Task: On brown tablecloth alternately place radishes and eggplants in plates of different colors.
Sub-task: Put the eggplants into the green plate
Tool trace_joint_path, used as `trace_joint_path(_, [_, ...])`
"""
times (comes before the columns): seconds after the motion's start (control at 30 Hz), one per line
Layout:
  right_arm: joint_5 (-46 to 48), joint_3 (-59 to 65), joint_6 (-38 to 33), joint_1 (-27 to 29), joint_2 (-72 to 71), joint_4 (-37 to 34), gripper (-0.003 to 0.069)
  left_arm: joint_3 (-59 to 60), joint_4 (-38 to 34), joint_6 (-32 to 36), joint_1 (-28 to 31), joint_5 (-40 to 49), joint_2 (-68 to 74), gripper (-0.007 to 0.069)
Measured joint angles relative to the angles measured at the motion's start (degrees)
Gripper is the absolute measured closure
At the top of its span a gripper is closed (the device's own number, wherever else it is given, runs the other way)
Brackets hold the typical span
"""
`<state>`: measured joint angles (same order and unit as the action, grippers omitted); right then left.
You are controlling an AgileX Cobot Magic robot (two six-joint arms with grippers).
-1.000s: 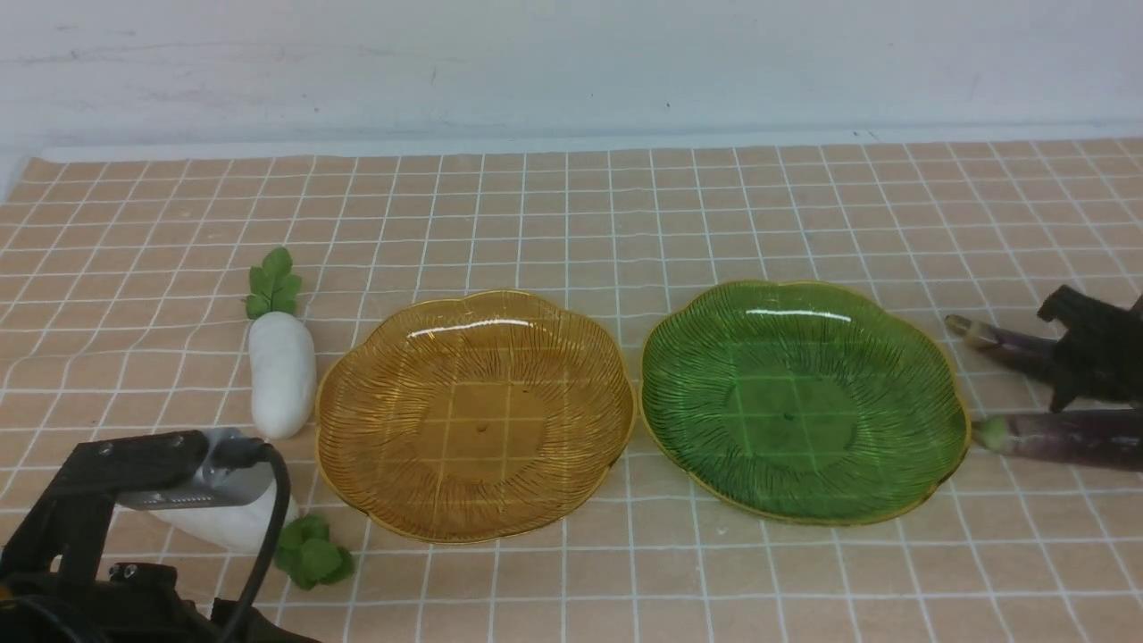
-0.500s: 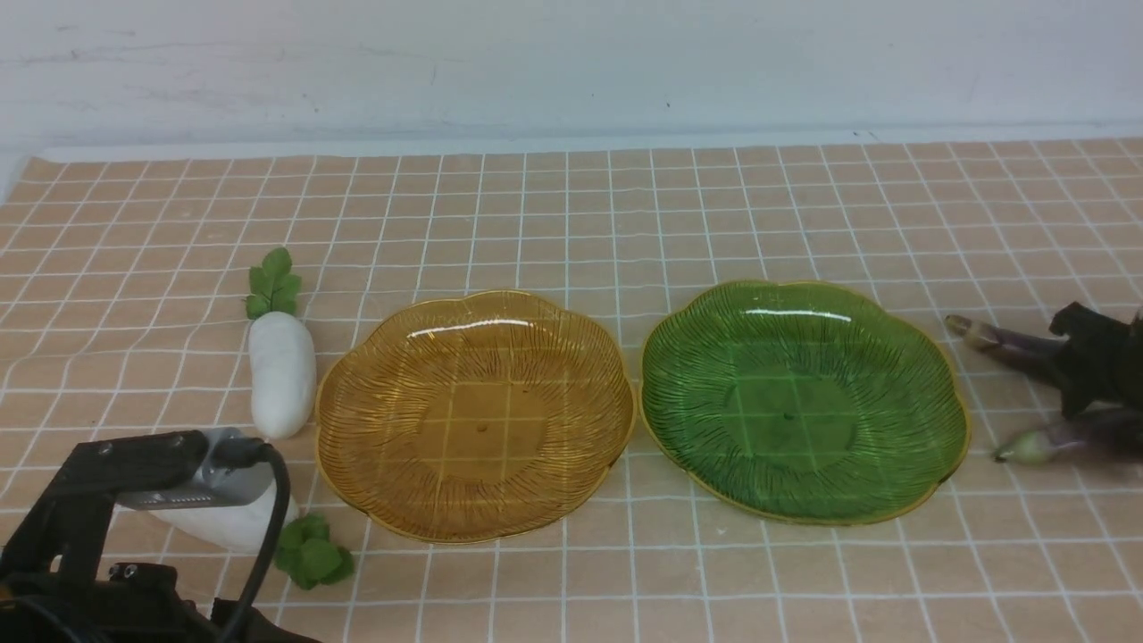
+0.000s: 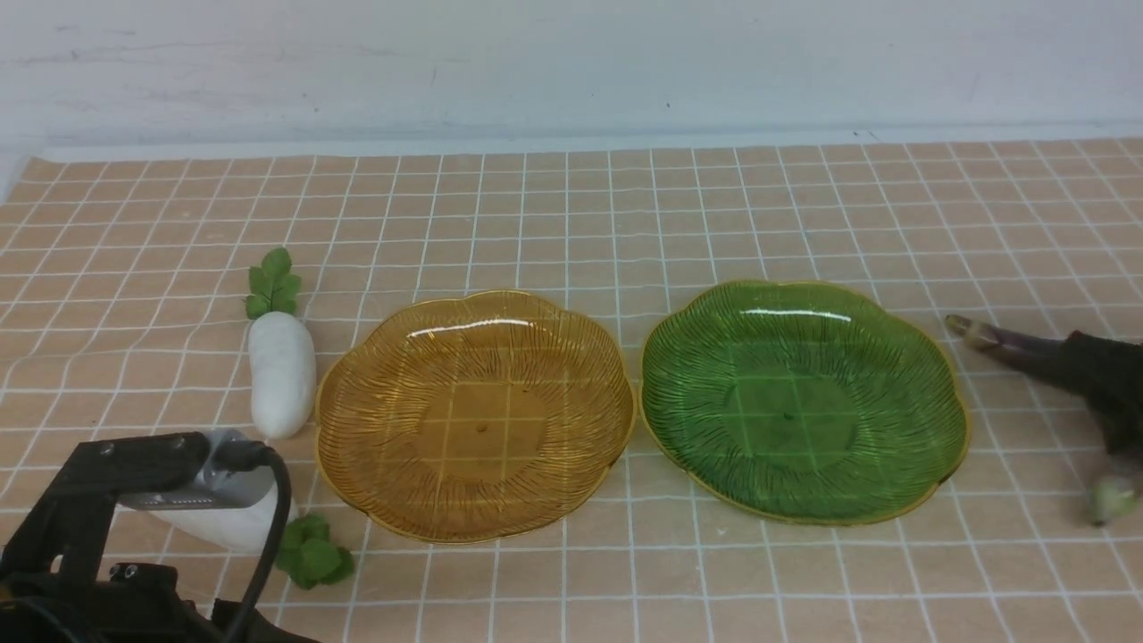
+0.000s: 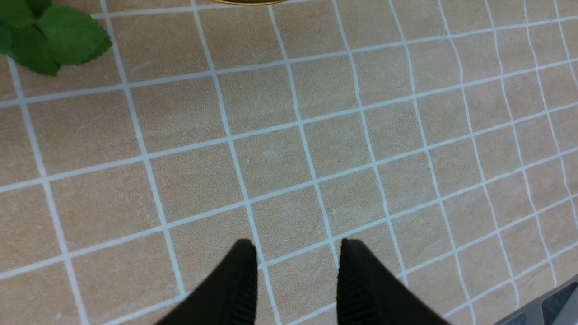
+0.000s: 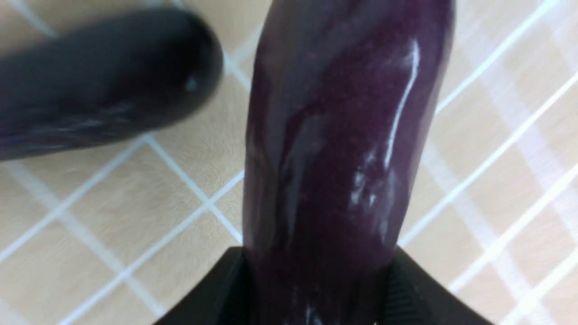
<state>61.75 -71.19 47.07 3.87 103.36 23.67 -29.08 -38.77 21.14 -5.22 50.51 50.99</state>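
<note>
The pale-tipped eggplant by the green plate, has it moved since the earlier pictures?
Yes, the eggplant shifted right and nearer, away from the green plate.

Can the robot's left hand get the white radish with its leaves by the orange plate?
Probably yes: the left gripper is open and empty, and the near radish lies close by, with nothing seen on top. The arm hides part of it, though.

Two plates sit side by side on the tablecloth (image 3: pixel 679 572), one (image 3: pixel 482 420) left, one (image 3: pixel 795 402) right. Two radishes lie left of them, one (image 3: pixel 281 375) behind the other (image 3: pixel 223 522). Two eggplants (image 3: pixel 1018 350) (image 5: pixel 338 135) are at the right.
</note>
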Motion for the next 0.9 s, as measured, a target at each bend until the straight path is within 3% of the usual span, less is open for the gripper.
trace_joint_path(0.1, [1.13,-0.79,-5.93,-0.06,-5.73,-1.40,0.0333,0.00,0.00,0.00,0.00,0.00,0.00,0.0386])
trace_joint_path(0.3, [-3.41,-1.14,-20.45,-3.05,-14.23,-14.02,0.0333,0.00,0.00,0.07,0.00,0.00,0.00,0.0386])
trace_joint_path(0.53, [-10.40,-1.14,-40.20,-13.56,-13.03,-31.98,0.0333,0.00,0.00,0.07,0.00,0.00,0.00,0.0386])
trace_joint_path(0.83, [-14.64,-1.14,-45.41,-22.71,-3.66,-34.29,0.0331,0.00,-0.18,0.25,0.00,-0.31,0.00,0.0386])
trace_joint_path(0.9, [-14.64,-1.14,-45.50,-23.02,-0.95,-33.43,0.0281,0.00,-0.22,0.29,0.00,-0.41,0.00,0.0386])
